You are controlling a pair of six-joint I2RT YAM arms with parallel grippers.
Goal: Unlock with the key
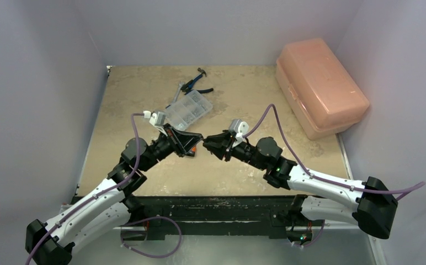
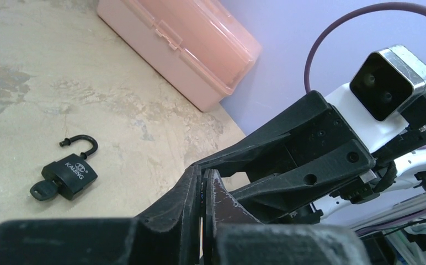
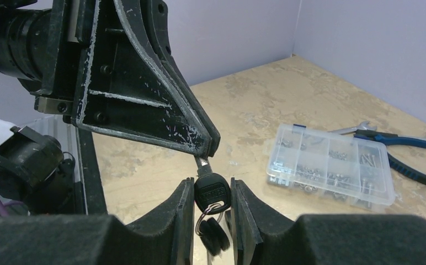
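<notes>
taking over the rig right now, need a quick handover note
Left gripper: shut on the metal blade of the key, held in the air.
Right gripper: shut on that key's black head; key ring hangs below.
Padlock: lying on the table, shackle swung open, second key in its keyhole.
Done: padlock looks unlocked.
Left: probably only to put down the held key.

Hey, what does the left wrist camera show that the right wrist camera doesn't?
Left wrist only: a black padlock, shackle open, key inserted, and a pink plastic box. Right wrist only: a black-headed key, its head between the right gripper's jaws, its blade pinched by the left gripper, plus a clear plastic organiser box and blue-handled pliers. Both: the beige tabletop and the two grippers meeting.
</notes>
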